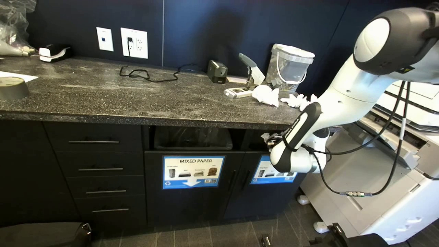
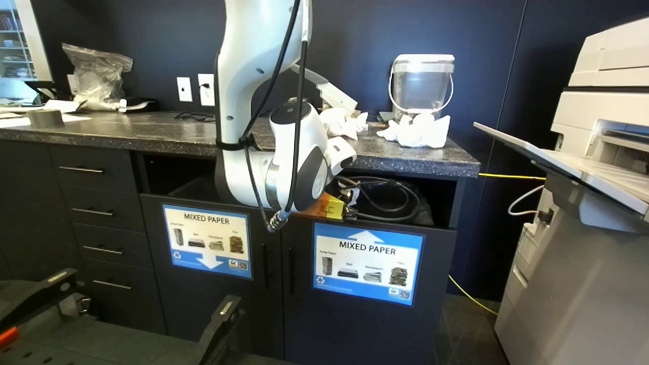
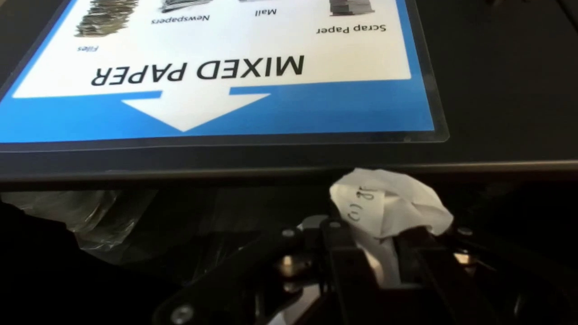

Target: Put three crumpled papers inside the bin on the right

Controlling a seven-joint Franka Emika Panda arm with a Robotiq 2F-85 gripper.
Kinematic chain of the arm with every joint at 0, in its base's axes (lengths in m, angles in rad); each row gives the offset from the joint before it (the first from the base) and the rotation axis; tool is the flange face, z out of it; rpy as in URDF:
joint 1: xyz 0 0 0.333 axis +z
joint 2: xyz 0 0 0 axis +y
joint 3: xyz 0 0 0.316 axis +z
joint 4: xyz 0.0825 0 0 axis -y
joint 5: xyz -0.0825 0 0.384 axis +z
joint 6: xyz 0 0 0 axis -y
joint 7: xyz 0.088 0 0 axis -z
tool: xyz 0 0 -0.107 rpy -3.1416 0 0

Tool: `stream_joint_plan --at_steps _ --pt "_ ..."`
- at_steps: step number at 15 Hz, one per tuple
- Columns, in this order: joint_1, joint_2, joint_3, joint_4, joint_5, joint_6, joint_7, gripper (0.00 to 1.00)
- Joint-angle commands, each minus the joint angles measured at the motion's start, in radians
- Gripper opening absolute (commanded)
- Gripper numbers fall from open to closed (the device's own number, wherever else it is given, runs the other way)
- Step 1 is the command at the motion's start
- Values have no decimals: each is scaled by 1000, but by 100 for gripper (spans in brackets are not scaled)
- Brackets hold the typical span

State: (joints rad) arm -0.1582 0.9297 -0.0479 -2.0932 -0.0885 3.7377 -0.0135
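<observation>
The dark counter [image 1: 103, 97] is topped with crumpled papers [image 1: 267, 95], 1 big stapler [image 1: 256, 76], 1 clear bucket [image 1: 289, 66] and 1 small black box [image 1: 217, 71].

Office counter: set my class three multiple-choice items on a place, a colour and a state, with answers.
1. Where does the see-through bucket stand?
A. On the floor.
B. On the counter.
C. On the printer.

2. Which colour borders the MIXED PAPER signs?
A. Red.
B. Green.
C. Blue.

3. What state is the end effector in?
A. Closed on crumpled paper.
B. Wide open and empty.
C. Closed on a stapler.

1 B: both exterior views show it there.
2 C: blue surrounds their inner panels.
3 A: the wrist view shows paper pinched at its tip.
</observation>
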Motion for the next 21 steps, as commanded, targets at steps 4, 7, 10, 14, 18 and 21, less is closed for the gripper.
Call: stream_joint_plan --at_steps 4,7,10,14,18,21 --pt "-17 122 17 154 11 59 30 4" --pt "-21 152 17 201 11 61 41 4" --pt "-21 185 18 244 12 56 45 4" --pt "-42 199 28 273 -16 35 50 48" --pt "-37 209 24 286 -17 29 43 80" --pt "-33 203 20 275 -8 41 43 99"
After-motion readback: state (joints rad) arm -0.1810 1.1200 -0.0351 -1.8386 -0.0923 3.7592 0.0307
